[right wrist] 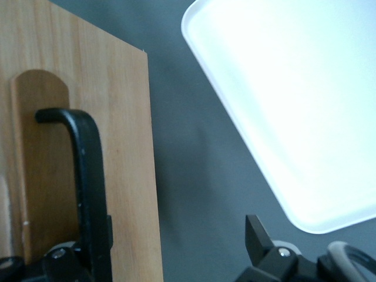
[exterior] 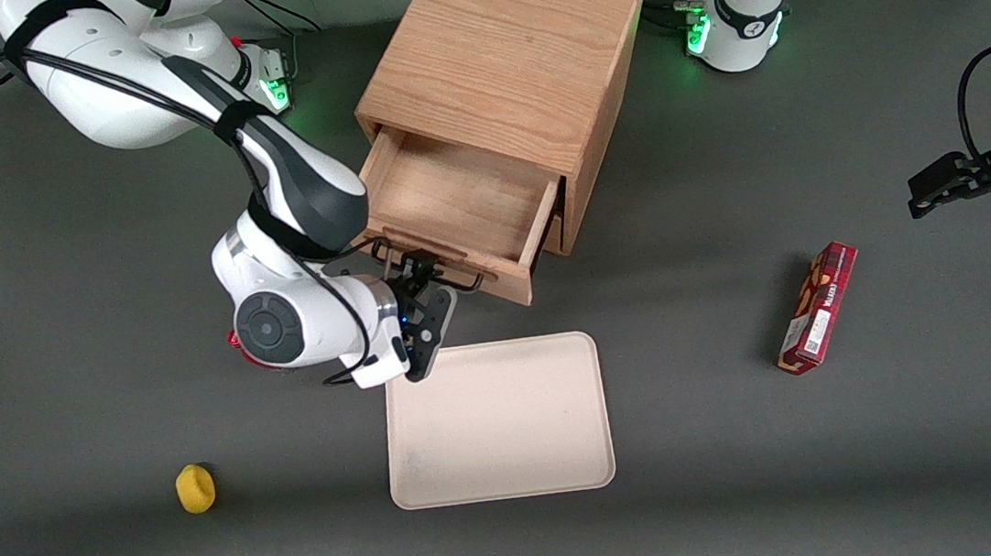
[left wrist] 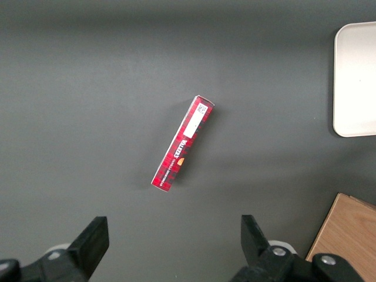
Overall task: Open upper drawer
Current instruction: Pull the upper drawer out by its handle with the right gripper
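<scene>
**Upper drawer pulled out, gripper at its handle**

A cube-shaped light oak wooden cabinet (exterior: 510, 65) stands on a dark grey table (exterior: 74, 295), well away from the front camera. Its upper drawer (exterior: 460, 203), light oak with a bare wooden floor, is slid out toward the front camera. Along the drawer's front runs a long black wire bar handle (exterior: 429, 262).

The right arm's black two-finger gripper (exterior: 424, 299) sits right at that handle, in front of the drawer and well above the table. In the right wrist view the jaws stand wide apart: one black finger (right wrist: 70, 264) lies by the bar, the other finger (right wrist: 264, 247) is out over the grey table, and nothing is clamped between them. The same view shows the handle (right wrist: 82, 176) standing off the drawer front (right wrist: 126, 176), its bent end meeting the wood.

Nearer to the front camera than the drawer lies a cream rectangular tray with rounded corners (exterior: 497, 421), flat on the table.

A small yellow rounded object (exterior: 195, 488) sits toward the working arm's end of the table, close to the front camera. A long red snack box (exterior: 818, 308) lies toward the parked arm's end.
</scene>
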Controlling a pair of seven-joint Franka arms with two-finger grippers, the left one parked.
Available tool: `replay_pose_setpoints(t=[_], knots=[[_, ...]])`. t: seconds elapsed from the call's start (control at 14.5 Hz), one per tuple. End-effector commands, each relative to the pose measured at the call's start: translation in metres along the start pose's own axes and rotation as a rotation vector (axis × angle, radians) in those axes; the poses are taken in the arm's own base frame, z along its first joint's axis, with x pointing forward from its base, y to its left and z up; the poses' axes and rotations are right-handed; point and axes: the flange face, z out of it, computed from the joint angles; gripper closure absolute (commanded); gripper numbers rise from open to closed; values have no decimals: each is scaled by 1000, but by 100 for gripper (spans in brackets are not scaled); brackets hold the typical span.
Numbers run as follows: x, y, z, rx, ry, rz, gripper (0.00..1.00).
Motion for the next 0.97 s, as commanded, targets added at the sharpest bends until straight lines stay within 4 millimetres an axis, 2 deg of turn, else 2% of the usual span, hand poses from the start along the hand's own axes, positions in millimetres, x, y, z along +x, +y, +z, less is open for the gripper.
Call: replay_pose_setpoints(t=[0.0, 0.28, 0.48, 0.69, 0.76, 0.83, 0.9], knots=[[0, 22, -19, -17, 9, -41, 0], [-7, 51, -43, -54, 38, -69, 0], [-15, 68, -70, -113, 63, -139, 0], [-18, 63, -107, -158, 109, -138, 0], [-20, 50, -131, -186, 130, -140, 0], [-26, 27, -173, -242, 165, -144, 0], [-38, 13, -209, -299, 188, -131, 0]])
